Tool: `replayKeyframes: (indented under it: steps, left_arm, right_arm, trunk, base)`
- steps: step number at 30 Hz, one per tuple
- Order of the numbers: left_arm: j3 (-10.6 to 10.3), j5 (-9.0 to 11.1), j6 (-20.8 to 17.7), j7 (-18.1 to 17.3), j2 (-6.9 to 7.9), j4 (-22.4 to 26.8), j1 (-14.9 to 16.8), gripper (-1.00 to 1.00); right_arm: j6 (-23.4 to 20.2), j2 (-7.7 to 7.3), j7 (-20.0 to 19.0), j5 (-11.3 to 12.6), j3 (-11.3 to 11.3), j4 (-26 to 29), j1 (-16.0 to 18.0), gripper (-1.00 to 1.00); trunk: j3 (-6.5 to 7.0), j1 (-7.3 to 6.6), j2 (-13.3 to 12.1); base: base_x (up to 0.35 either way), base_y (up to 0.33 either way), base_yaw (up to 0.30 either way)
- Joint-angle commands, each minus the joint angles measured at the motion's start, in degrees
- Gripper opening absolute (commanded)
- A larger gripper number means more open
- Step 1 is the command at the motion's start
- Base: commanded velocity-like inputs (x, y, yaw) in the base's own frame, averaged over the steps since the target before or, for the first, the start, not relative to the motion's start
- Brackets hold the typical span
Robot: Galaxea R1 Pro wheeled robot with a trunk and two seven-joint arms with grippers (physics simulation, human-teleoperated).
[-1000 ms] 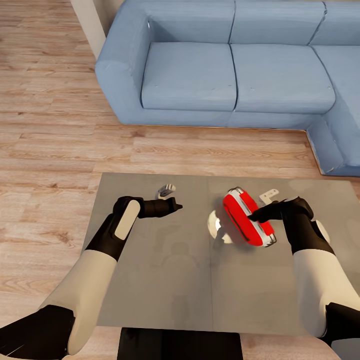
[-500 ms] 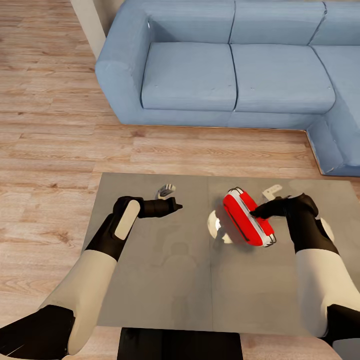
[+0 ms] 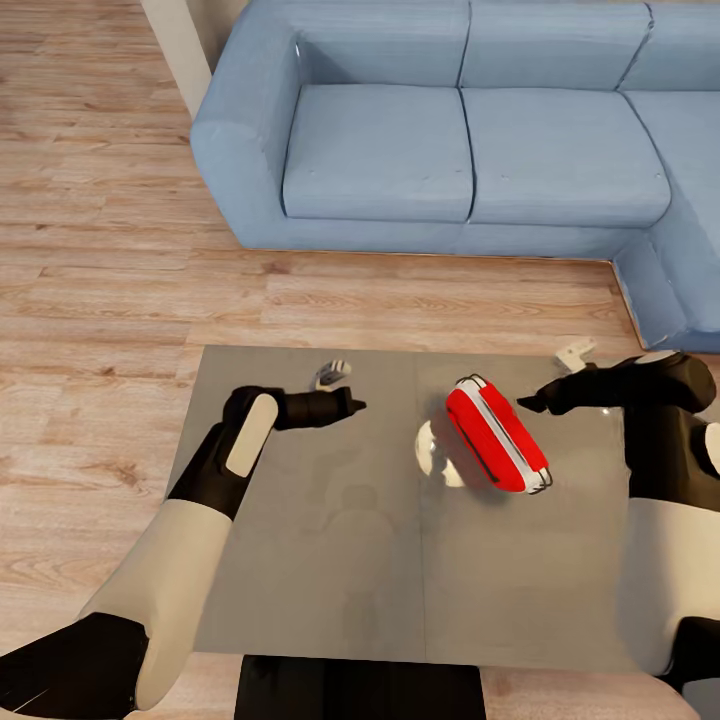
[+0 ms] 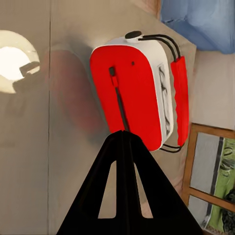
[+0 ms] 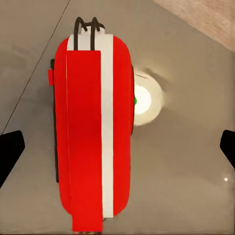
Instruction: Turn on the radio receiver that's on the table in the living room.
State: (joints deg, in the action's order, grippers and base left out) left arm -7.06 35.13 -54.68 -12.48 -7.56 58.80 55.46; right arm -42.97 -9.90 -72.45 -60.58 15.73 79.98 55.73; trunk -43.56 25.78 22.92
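Observation:
The red radio receiver with its white band lies on the grey glossy table, right of the middle. My right gripper hovers just off the radio's far right side, apart from it. In the right wrist view this gripper is open, its fingertips spread wide with the radio beneath them. My left gripper is shut over the table left of the radio. In the left wrist view it points at the radio's red face.
A blue L-shaped sofa stands beyond the table, across a strip of light wood floor. A bright lamp reflection shines on the tabletop beside the radio. The table's near edge lies close to my trunk.
My right gripper has come off the radio's top and moved away to the right and towards the sofa. The radio and the left arm have stayed where they were.

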Motion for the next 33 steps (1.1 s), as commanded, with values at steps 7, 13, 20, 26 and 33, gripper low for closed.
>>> replayKeyframes:
  steps: [7, 13, 20, 26, 33]
  left_arm:
    - [-1.15, -0.09, -0.68, 0.08, 0.0, 0.6, 0.0, -1.0]
    - [-1.2, -0.15, -1.26, 0.18, 0.0, 0.61, 0.0, -1.0]
    - [-1.22, -0.15, -1.23, 0.31, 0.0, 0.61, 0.0, -1.0]
    - [-1.22, -0.12, -1.33, 0.35, 0.0, 0.61, 0.0, -1.0]
    - [-1.29, -0.09, -1.35, 0.35, 0.0, 0.61, 0.0, -1.0]
  right_arm:
    - [-0.1, -2.53, -2.45, -0.11, 1.92, 0.42, -0.6, 1.0]
    - [0.09, -2.5, -2.46, -0.02, 4.08, 0.43, -0.62, 1.0]
    - [0.5, -2.15, -2.35, 0.04, 5.89, 0.44, -0.62, 1.0]
    - [0.43, -2.06, -2.34, -0.14, 5.97, 0.44, -0.62, 1.0]
    - [0.43, -2.06, -2.33, -0.25, 5.98, 0.36, -0.62, 1.0]
  trunk:
    - [0.0, 0.0, 0.0]
    - [0.22, 0.0, 0.0]
    - [0.82, 0.0, 0.0]
    - [1.36, 0.0, 0.0]
    - [1.86, 0.0, 0.0]
  base:
    - [0.0, 0.0, 0.0]
    - [0.0, 0.0, 0.017]
    - [0.0, 0.0, 0.091]
    - [-0.039, 0.0, 0.114]
    - [-0.2, 0.0, 0.098]
